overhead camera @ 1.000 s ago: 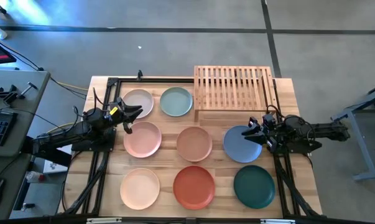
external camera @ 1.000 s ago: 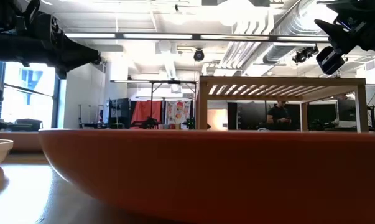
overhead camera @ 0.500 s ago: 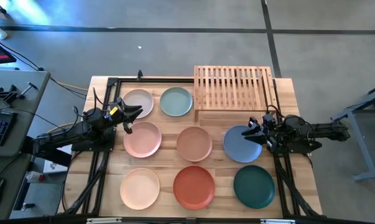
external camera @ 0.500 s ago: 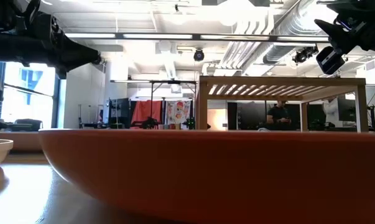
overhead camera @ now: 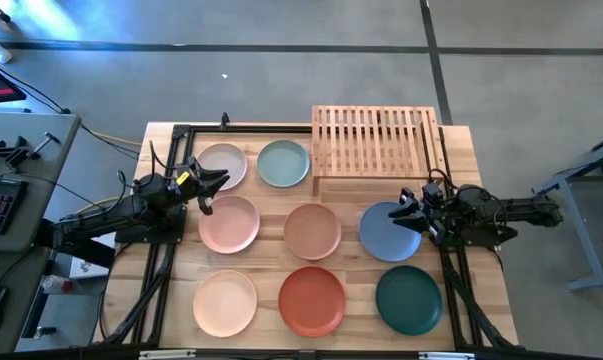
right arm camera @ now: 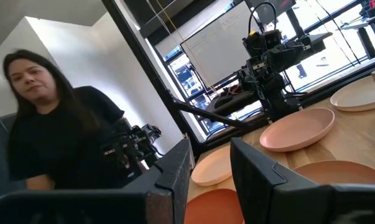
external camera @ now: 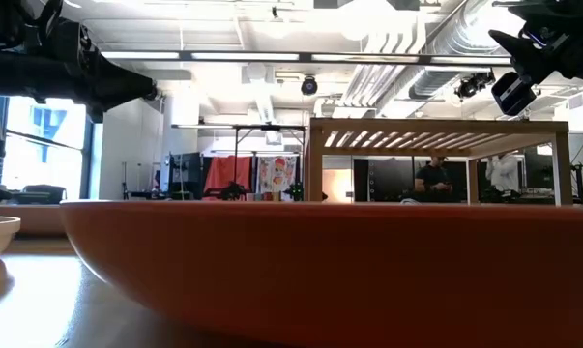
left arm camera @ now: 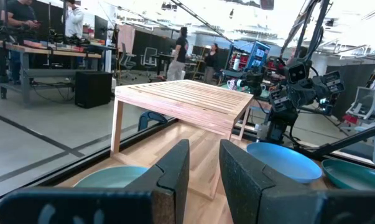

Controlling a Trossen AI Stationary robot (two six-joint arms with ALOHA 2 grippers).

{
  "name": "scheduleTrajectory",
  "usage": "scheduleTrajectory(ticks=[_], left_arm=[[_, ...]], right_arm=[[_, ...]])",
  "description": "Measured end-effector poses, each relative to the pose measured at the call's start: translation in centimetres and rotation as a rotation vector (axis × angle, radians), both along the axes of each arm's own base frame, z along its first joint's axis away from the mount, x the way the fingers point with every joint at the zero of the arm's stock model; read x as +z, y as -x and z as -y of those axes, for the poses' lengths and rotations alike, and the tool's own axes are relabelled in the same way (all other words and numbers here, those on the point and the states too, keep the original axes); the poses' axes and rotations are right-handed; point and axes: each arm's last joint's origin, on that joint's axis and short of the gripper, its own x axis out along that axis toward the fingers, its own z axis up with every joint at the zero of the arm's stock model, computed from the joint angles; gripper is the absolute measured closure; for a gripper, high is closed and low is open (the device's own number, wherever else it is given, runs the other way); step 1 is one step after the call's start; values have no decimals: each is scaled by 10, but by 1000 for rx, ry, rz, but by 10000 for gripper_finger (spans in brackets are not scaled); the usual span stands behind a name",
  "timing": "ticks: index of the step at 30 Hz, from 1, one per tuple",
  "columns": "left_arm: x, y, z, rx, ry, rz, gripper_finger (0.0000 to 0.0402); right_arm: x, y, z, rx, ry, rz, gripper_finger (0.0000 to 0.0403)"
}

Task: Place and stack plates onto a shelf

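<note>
Eight plates lie singly on the wooden tabletop in three rows. The back row holds the off-white plate and the pale sage plate. The middle row holds the pink plate, the tan-pink plate and the blue plate. The front row holds the peach plate, the orange-red plate and the dark green plate. The shelf stands at the back right of the tabletop, its slatted top bare. The left gripper hangs between the off-white and pink plates, fingers slightly parted and holding nothing. The right gripper hangs over the blue plate's right edge, fingers slightly parted and holding nothing. A person shows beyond the table in the right wrist view.
</note>
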Motion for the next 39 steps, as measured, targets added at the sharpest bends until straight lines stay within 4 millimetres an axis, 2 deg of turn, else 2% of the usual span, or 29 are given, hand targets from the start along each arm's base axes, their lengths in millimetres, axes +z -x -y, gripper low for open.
scheduleTrajectory(ticks=[24,39], left_arm=[[1,0,0,0,0,11,326],[10,2,0,-54,329,257,326]], right_arm=[[0,0,0,0,0,0,304],[0,0,0,0,0,0,304]])
